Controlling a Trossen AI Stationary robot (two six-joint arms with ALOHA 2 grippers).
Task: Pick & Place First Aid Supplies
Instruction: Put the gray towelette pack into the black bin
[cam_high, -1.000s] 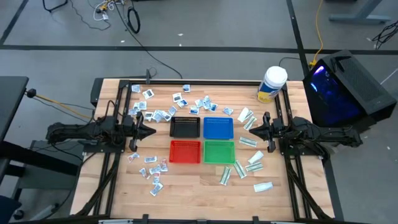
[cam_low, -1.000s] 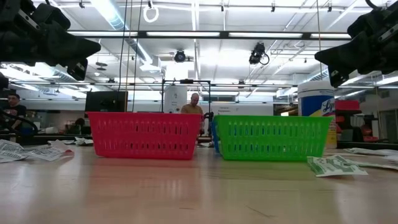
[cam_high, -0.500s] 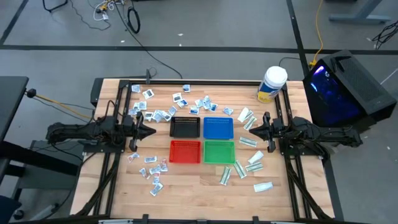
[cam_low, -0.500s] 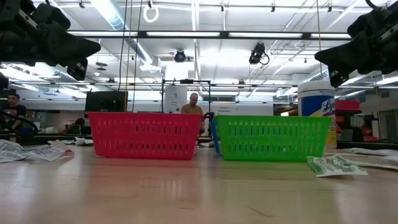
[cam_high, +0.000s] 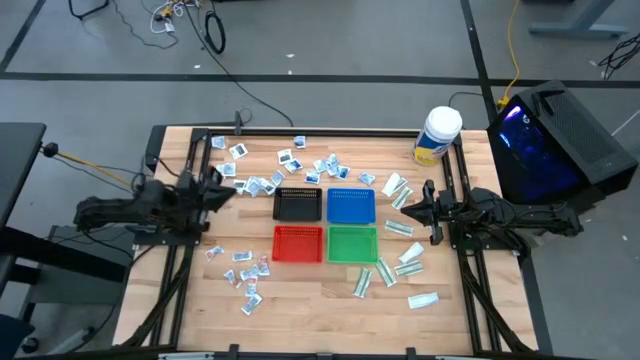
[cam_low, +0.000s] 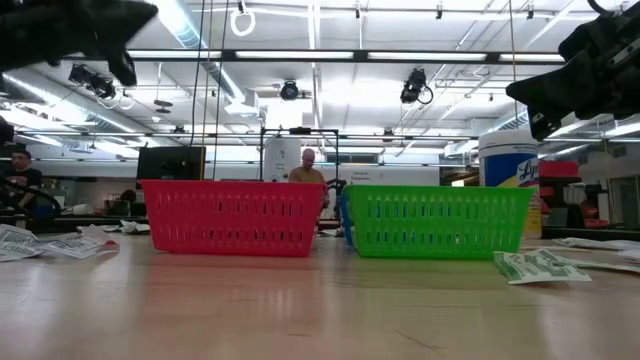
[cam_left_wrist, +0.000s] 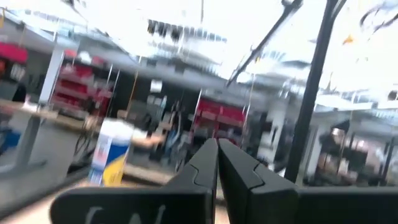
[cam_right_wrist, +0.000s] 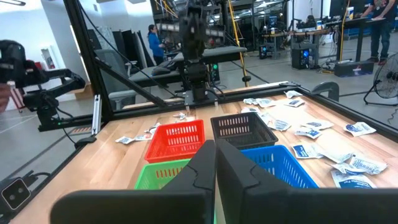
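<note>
Left gripper (cam_high: 222, 190) clenched empty left of black tray (cam_high: 296, 204), right gripper (cam_high: 405, 210) clenched too; best open jaws wide, descend flat onto nearest squarish packets (cam_high: 262, 185).

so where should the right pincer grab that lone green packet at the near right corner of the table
The green packet lies flat on the wood, apart from the other packets, its long side running roughly left to right. Probably best to come straight down from above and pinch across its narrow width near the middle, since nothing flat offers a side grip. The right pincer hovers shut beside the trays, so it must open first.
</note>
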